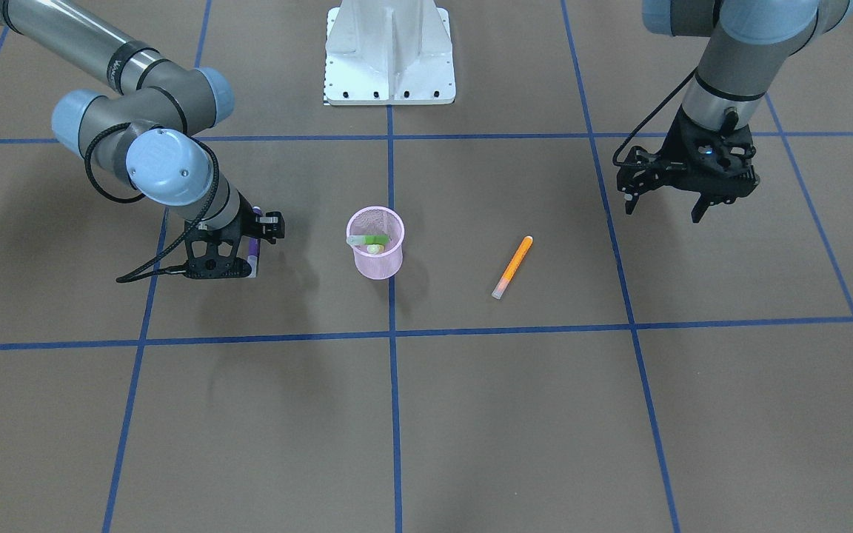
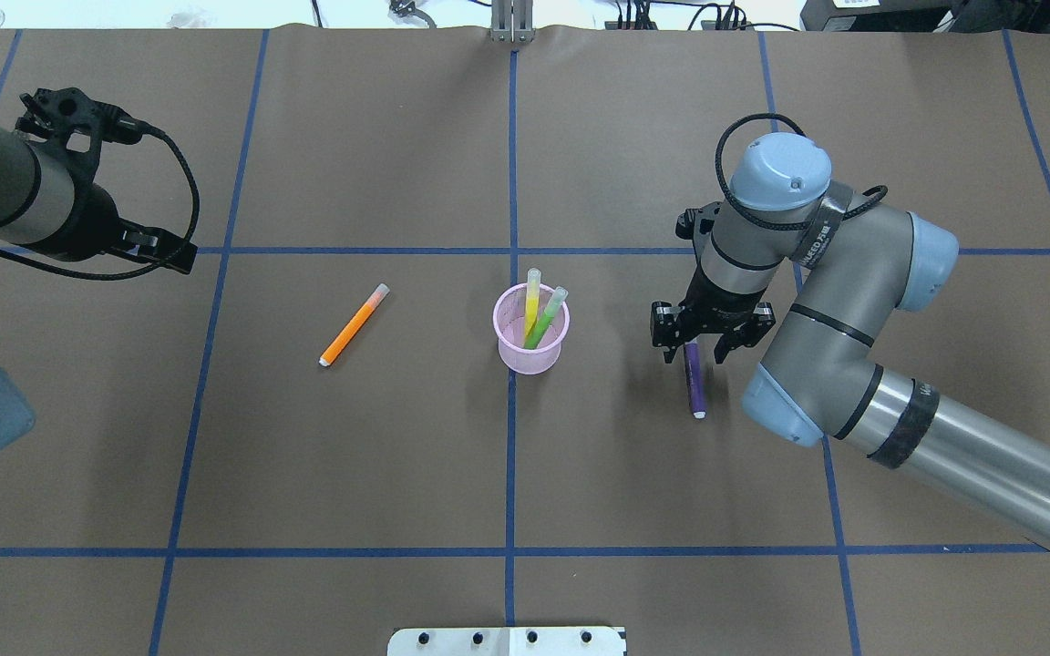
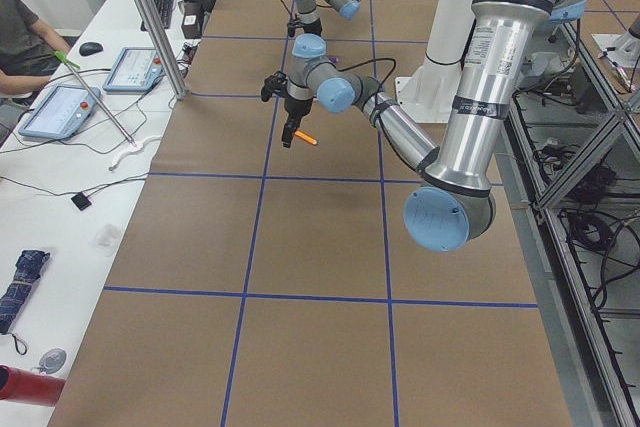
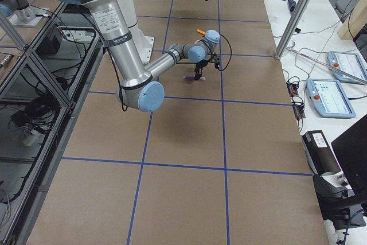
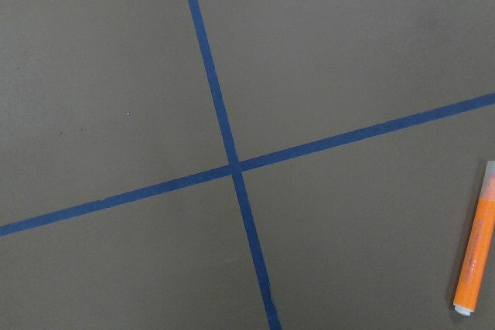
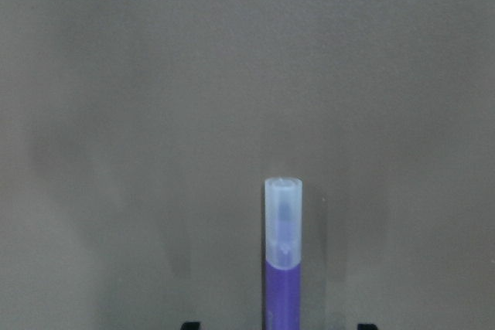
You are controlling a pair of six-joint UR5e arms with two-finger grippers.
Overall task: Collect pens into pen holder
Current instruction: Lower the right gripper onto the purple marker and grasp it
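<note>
No text can be read anywhere; white lettering on the black band [image 2: 819,239] of the right arm [image 2: 853,310] is too blurred to make out

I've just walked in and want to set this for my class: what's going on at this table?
A two-armed robot is gathering pens into the pink mesh pen holder. The yellow pen and green pen already stand in it. The right gripper sits low and open over the purple pen, a finger on either side, not yet closed. The orange pen lies on the table, and the left gripper hangs open off to its side, holding nothing.
</note>
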